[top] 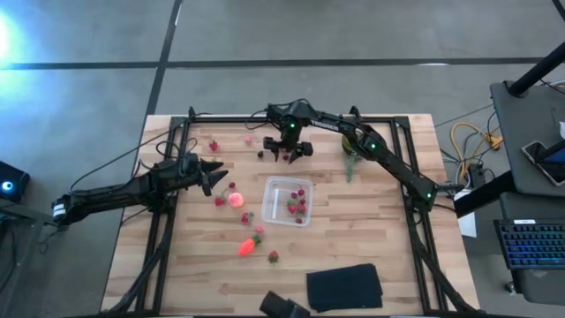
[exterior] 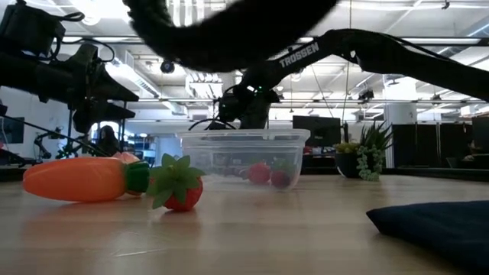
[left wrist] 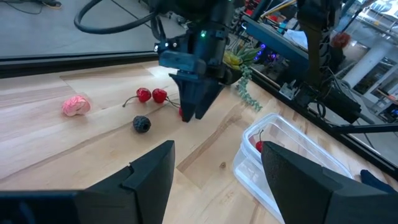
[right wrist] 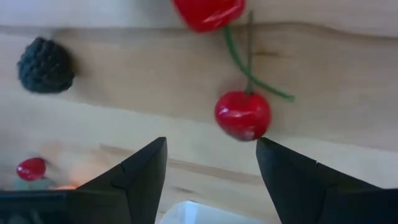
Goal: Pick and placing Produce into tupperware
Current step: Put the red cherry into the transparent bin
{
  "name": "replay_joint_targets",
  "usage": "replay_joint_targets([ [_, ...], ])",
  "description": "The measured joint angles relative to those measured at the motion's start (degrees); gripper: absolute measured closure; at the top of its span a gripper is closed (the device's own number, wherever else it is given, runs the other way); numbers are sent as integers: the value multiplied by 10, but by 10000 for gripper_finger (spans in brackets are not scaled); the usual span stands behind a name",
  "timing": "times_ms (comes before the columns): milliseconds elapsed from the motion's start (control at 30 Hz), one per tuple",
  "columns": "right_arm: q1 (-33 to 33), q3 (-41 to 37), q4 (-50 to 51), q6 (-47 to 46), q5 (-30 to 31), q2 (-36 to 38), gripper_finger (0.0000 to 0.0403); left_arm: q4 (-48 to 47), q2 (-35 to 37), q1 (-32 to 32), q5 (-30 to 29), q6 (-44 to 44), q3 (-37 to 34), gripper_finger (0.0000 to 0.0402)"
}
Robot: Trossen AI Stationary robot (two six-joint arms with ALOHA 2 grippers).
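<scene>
Risking a Miss on the Cherries

The right fingers hang spread over a stemmed cherry pair at the table's 12 o'clock, just beyond the tub at centre. One closing finger could nudge a round cherry away, or catch only the stem. The left fingers wait spread at 9 o'clock.

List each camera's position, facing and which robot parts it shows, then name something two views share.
High: overhead, straight down on the table; both arms, left gripper, right gripper.
Low: table height, level across; carrot, tupperware, arms overhead.
Left wrist: past its own fingers toward the right gripper.
Right wrist: down past its fingers at a cherry and blackberry.
Shared: blackberry shows in both wrist views.
</scene>
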State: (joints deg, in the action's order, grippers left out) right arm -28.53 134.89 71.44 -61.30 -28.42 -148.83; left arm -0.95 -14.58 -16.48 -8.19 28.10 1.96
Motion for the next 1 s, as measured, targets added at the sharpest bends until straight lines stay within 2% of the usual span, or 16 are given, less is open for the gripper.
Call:
replay_joint_targets([
  [333,-4,0,27,-22,25,0,238,0,0,0,0,0,0,175],
  [1000,-14,1,6,-154,-1,2,241,0,0,0,0,0,0,175],
])
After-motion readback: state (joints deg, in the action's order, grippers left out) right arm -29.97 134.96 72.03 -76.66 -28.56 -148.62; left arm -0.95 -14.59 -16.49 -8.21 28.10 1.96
